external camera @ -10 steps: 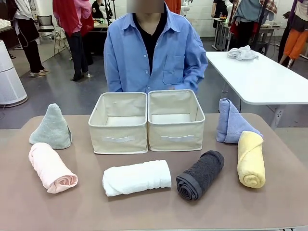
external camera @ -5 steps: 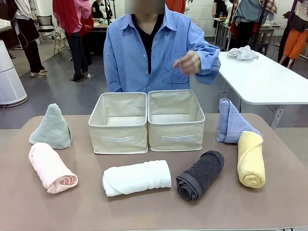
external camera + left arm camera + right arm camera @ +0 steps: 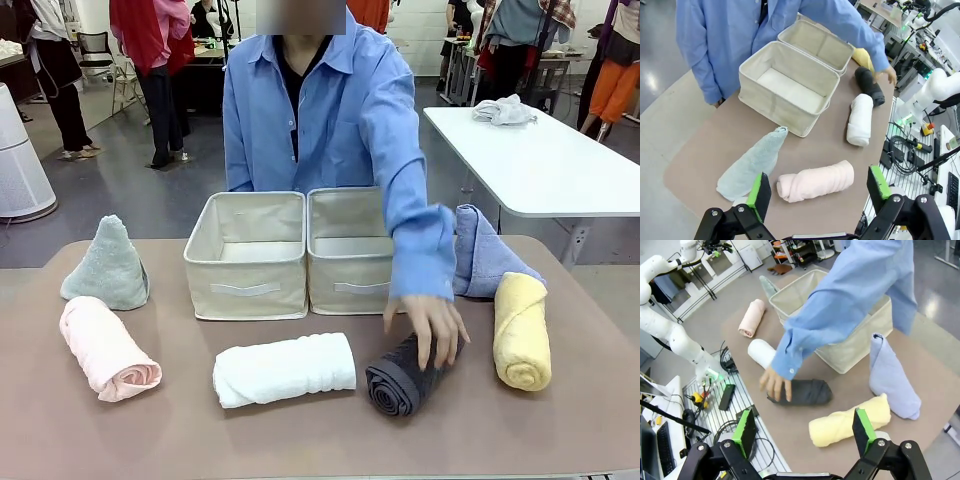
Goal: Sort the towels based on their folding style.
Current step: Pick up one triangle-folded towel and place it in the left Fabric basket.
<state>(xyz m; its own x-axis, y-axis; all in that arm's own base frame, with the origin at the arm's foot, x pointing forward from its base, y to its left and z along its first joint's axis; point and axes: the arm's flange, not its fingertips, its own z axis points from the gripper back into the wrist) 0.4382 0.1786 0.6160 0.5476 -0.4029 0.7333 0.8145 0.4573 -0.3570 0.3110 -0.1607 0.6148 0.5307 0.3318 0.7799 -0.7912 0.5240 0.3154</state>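
Six towels lie on the brown table. At the left are a pale green cone point(image 3: 108, 263) point(image 3: 754, 162) and a pink roll point(image 3: 106, 348) point(image 3: 815, 181). In front of the bins lie a white roll point(image 3: 284, 368) point(image 3: 859, 119) and a dark grey roll point(image 3: 398, 378) point(image 3: 807, 391), on which a person's hand point(image 3: 428, 322) point(image 3: 774, 383) rests. At the right are a light blue cone point(image 3: 485, 253) point(image 3: 888, 375) and a yellow roll point(image 3: 521, 331) point(image 3: 849, 421). My left gripper point(image 3: 816, 191) hangs open above the pink roll. My right gripper point(image 3: 804, 431) hangs open over the yellow roll.
Two beige fabric bins point(image 3: 246, 255) point(image 3: 348, 252) stand side by side at the table's middle rear, both with nothing inside. The person in a blue shirt point(image 3: 310, 110) leans over the right bin. A white side table point(image 3: 545, 160) stands at the back right.
The person's hand has come forward from chest height, across the right bin, down onto the dark grey roll. The towels have not moved.
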